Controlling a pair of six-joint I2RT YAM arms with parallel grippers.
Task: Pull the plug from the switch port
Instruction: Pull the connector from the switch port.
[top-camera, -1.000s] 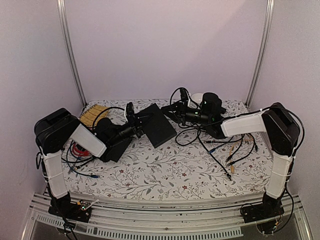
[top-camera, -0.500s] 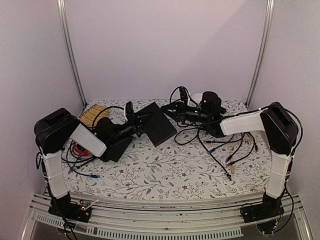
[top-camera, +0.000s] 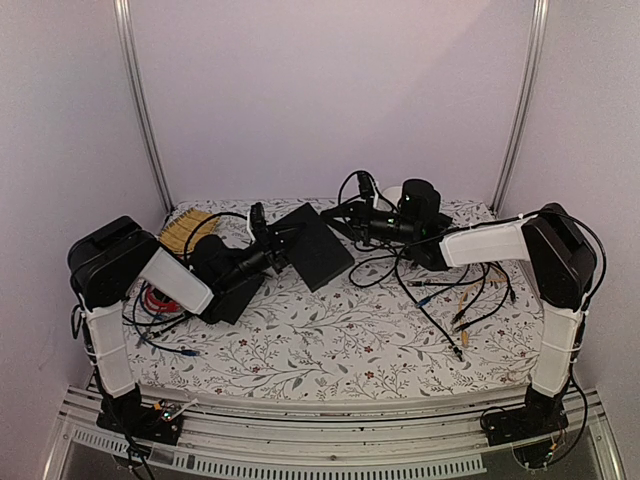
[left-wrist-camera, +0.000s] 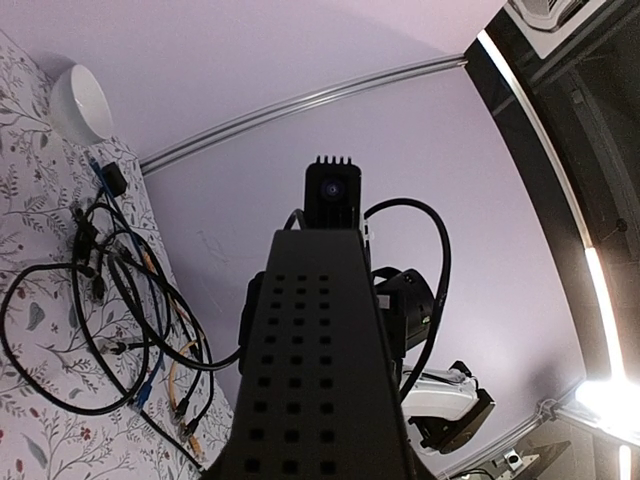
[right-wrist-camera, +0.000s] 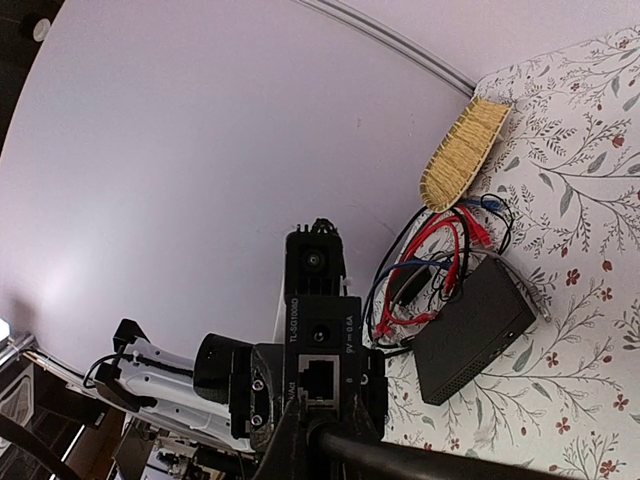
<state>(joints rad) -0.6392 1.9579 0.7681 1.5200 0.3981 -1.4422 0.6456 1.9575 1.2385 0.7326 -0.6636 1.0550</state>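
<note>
The switch (top-camera: 315, 245), a flat black box, is held off the table, tilted, by my left gripper (top-camera: 268, 245), which is shut on its left end. In the left wrist view its vented face (left-wrist-camera: 320, 370) fills the lower middle and hides my fingers. In the right wrist view its socket edge (right-wrist-camera: 320, 335) faces the camera, with one empty port showing. Just below that port sits the plug (right-wrist-camera: 322, 418) on a thick black cable (right-wrist-camera: 391, 456). My right gripper (right-wrist-camera: 322, 426) is shut on the plug. From above, the right gripper (top-camera: 352, 222) meets the switch's right end.
A second black box (right-wrist-camera: 475, 330) lies on the floral cloth under the left arm (top-camera: 235, 290), beside red cables (top-camera: 155, 298). Loose cables (top-camera: 450, 290) sprawl at the right. A white bowl (top-camera: 392, 195) and a woven yellow piece (top-camera: 187, 228) sit at the back.
My right gripper's jaws have closed on the plug and its wrist has shifted slightly toward the back. The left arm and the switch have stayed put.
</note>
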